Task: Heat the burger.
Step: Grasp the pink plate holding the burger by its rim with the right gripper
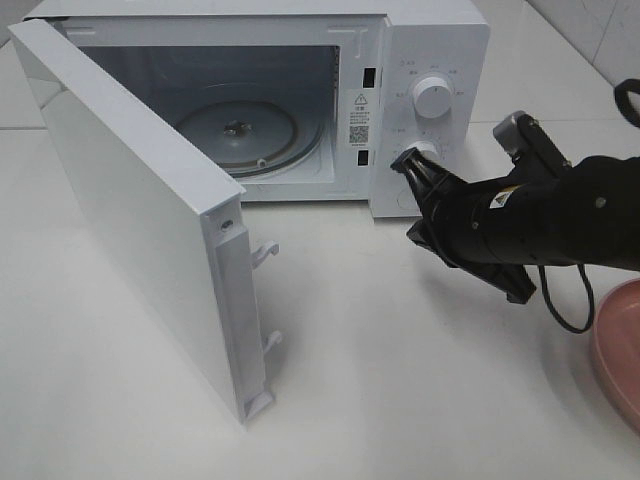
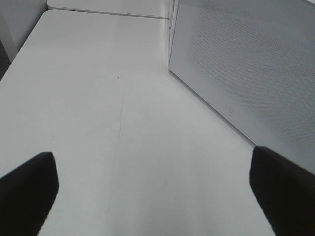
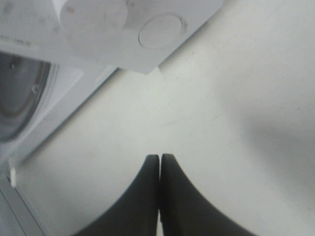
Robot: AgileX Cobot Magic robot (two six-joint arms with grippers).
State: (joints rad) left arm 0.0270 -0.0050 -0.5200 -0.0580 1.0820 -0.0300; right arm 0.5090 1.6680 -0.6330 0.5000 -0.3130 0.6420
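Burger is in none of my three views, so I cannot say where it lies now. It is not inside the microwave (image 1: 430,40), and not on the part of the pink plate (image 1: 622,350) that shows at the right edge of the high view. The door (image 1: 130,220) stands swung wide to the left, and the glass turntable (image 1: 240,130) inside is bare.

My right tool (image 1: 407,162) is closed tight, its two fingers pressed together with nothing between them. It hovers just beside the lower dial (image 1: 428,152) of the control panel, above the surface (image 1: 380,360). My left tool (image 2: 153,162) is spread wide and holds nothing; it looks along bare surface, with the outer face of the door near it.

I judge that the step in hand is to fetch the burger and load it, because the oven is open and empty. To do it well, I would first draw the right tool away from the panel, so that it does not knock a dial, and spread it before the approach. I would take the bun by its sides with a light grip, since it may squash. Then I would carry it level through the opening, keep clear of the door latches (image 1: 265,252), and set it on the middle of the turntable.
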